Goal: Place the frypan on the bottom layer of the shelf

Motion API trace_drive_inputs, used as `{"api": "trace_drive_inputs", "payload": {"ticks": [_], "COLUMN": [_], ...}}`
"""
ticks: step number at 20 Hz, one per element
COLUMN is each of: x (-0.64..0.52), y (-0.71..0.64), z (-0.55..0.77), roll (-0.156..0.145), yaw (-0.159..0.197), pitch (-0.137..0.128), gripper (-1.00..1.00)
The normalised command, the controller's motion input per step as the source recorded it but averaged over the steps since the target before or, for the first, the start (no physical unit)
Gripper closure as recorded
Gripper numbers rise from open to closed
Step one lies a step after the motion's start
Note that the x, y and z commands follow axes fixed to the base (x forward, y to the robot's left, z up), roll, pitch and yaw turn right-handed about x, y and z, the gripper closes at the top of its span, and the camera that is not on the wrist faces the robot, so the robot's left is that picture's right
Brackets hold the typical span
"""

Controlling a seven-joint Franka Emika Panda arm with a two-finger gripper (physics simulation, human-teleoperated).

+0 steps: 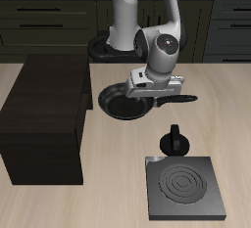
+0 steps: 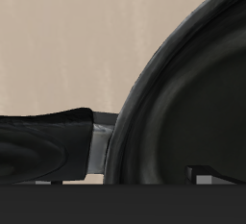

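Note:
The frypan [image 1: 122,103] is a round shallow black pan on the table beside the shelf, its long handle [image 1: 182,99] pointing away from the shelf. The shelf [image 1: 47,114] is a large, nearly black wooden box. My gripper [image 1: 149,87] hangs low over the pan where the handle joins the rim. In the wrist view the pan [image 2: 197,93] and its handle [image 2: 43,143] fill the frame close up. Two small grey fingertips [image 2: 200,173] show far apart, so my gripper [image 2: 120,178] is open and holds nothing.
A small black stove knob [image 1: 175,140] stands nearer the table's front edge than the pan. A square dark stove plate with concentric rings [image 1: 184,188] lies in front of it. Dark kitchen cabinets [image 1: 49,17] line the back.

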Motion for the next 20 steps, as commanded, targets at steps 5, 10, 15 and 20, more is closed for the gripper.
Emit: {"api": "trace_drive_inputs", "payload": {"ticks": [5, 10, 15, 20], "x": [-0.02, 0.17, 0.17, 0.30], "y": [-0.08, -0.21, -0.15, -0.14], "z": [-0.03, 0.20, 0.28, 0.37], "roll": [0.005, -0.024, -0.021, -0.032], "yaw": [0.009, -0.014, 0.028, 0.037], "pitch": [-0.027, -0.026, -0.064, -0.074], "gripper": [1.00, 1.00, 1.00, 1.00]}}
